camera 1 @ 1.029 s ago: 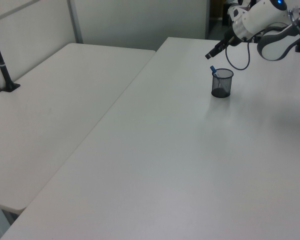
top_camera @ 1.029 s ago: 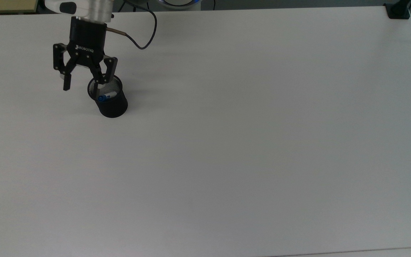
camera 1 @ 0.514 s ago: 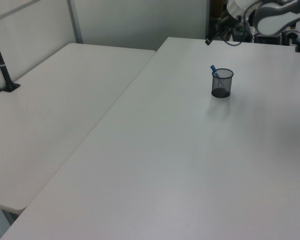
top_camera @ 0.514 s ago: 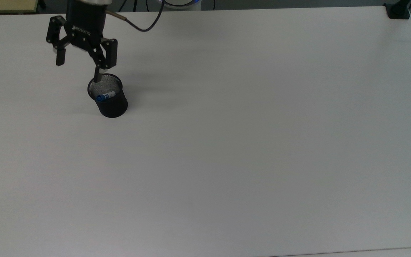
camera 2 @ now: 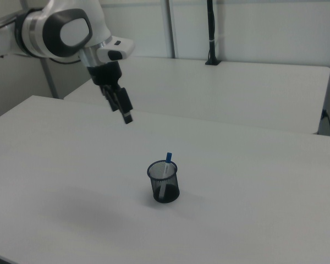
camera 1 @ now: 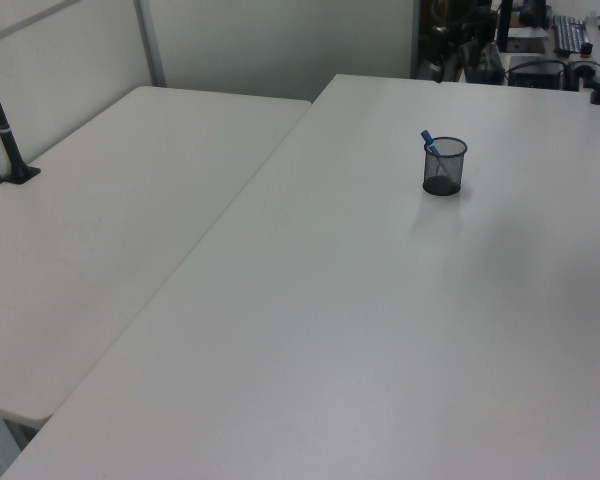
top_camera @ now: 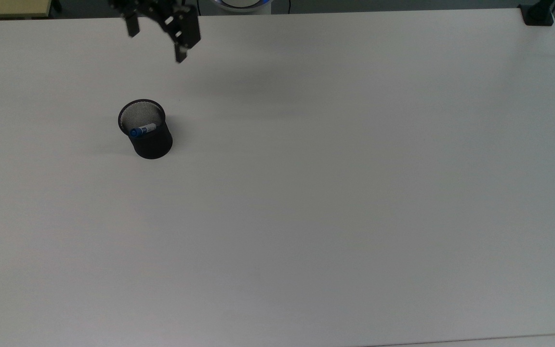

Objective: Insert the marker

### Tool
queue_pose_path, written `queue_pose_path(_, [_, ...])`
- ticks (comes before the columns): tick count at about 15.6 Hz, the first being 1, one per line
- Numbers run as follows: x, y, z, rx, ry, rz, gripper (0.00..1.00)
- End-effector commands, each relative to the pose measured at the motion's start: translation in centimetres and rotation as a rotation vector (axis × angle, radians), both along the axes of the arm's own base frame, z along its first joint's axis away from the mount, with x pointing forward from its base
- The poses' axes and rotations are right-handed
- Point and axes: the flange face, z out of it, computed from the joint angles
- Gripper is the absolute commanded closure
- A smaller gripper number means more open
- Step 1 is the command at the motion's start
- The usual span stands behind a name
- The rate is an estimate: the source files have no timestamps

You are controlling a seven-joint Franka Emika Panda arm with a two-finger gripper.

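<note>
The gripper (top_camera: 157, 41) is cut off by the top view's upper edge above its fingers (top_camera: 180, 54). The marker (camera 2: 165, 175) has its lower barrel veiled behind the black mesh cup (camera 2: 164, 184), well below those fingertips.

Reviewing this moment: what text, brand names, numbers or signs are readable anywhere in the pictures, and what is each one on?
No text can be read in these pictures.
The marker in the black mesh cup has a blue label: too small to read.
The tool is cut off at the top view's upper edge: no lettering can be made out on it.
The white arm in the right view: no markings legible.
</note>
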Motion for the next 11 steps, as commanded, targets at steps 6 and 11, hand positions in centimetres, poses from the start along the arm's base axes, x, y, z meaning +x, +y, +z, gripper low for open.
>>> queue_pose_path(6, [-1.1,0.0,2.3,0.166,0.041,0.439,0.0])
queue_pose_path(11, [-0.3,-0.7,2.9,0.141,-0.033,0.435,0.0])
